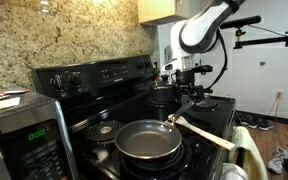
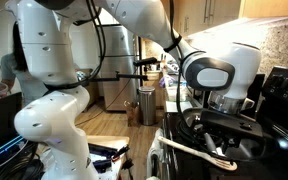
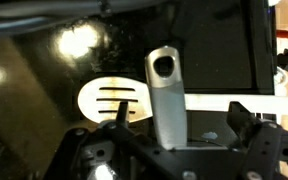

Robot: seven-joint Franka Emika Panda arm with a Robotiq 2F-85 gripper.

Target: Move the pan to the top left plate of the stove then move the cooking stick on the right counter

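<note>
The pan [image 1: 149, 142] sits on a front burner of the black stove [image 1: 94, 75], its handle [image 3: 164, 90] pointing away toward my gripper [image 1: 187, 98]. In the wrist view my gripper [image 3: 176, 125] is open, with the handle running up between its two fingers and untouched by either. The cooking stick [image 1: 209, 133], a pale slotted wooden spoon, lies across the stove with its head [image 3: 109, 100] next to the handle; it also shows in an exterior view as the spoon [image 2: 194, 148]. The top left plate [image 1: 105, 128], ringed in chrome, is bare beside the pan.
A black pot [image 1: 162, 95] stands on a burner behind my gripper. A silver microwave [image 1: 24, 140] fills the near left corner. White cloth [image 1: 242, 152] hangs at the stove's front. A bin [image 2: 147, 105] stands on the floor.
</note>
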